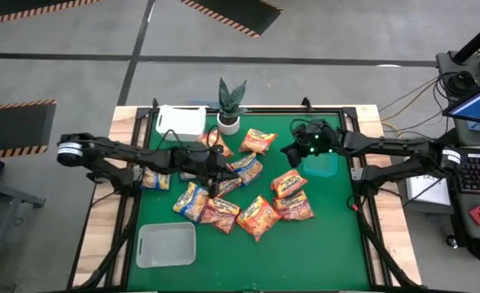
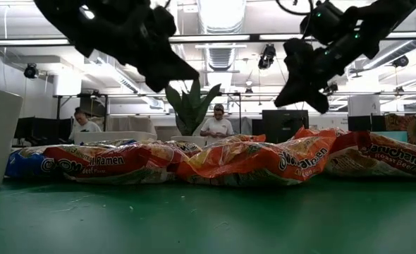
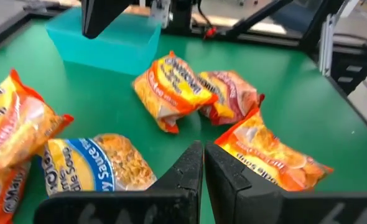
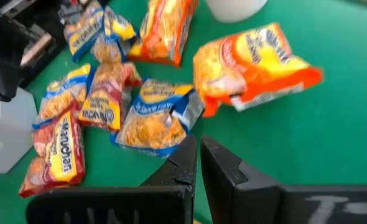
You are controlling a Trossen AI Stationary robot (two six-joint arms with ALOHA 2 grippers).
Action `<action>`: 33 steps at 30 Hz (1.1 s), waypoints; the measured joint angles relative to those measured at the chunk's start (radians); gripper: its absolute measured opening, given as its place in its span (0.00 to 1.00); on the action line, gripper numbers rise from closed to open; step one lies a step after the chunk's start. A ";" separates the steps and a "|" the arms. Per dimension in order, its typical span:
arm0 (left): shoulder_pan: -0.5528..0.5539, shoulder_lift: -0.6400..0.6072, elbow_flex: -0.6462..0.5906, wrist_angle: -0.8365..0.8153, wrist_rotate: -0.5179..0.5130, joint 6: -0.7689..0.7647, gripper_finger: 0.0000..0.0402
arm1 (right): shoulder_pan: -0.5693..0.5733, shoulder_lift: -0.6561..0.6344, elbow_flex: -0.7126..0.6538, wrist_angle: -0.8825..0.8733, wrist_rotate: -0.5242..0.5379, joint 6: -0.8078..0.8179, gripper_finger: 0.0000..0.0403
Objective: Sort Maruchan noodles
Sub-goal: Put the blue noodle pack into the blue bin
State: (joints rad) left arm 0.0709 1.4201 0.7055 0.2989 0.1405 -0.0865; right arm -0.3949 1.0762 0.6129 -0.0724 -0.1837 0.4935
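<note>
Left gripper [image 1: 214, 172], jaws clenched empty, hangs directly over the crinkly orange, red and blue plastic noodle packets [image 1: 242, 198]; right gripper [image 1: 292, 152], likewise clenched empty, hangs beside them.

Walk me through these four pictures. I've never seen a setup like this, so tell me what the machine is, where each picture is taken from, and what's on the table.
It is a robot with two dark jointed arms over a green-topped table. One picture looks straight down, one looks level across the tabletop, and two come from cameras on the wrists. The left hand hangs over a heap of crinkly orange, red and blue-and-yellow plastic noodle packets; the right hand hangs near a teal plastic box. Both hands are shut and empty. Two white trays and a small potted plant also stand there.
</note>
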 joint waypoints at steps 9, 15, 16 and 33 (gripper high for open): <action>0.001 0.156 0.035 0.000 -0.002 0.002 0.00 | 0.050 0.106 0.003 0.084 -0.002 0.055 0.03; 0.001 0.216 0.046 0.005 -0.002 -0.008 0.00 | 0.057 0.124 0.003 0.094 -0.028 0.130 0.06; 0.001 0.220 0.046 0.004 -0.002 -0.008 0.00 | 0.057 0.125 0.003 0.092 -0.030 0.139 0.07; 0.003 0.296 0.050 -0.002 -0.144 0.025 0.00 | 0.120 0.266 0.004 0.294 -0.026 0.209 0.65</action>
State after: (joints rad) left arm 0.0742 1.7158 0.7551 0.2972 -0.0035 -0.0613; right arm -0.2745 1.3422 0.6168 0.2212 -0.2100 0.7029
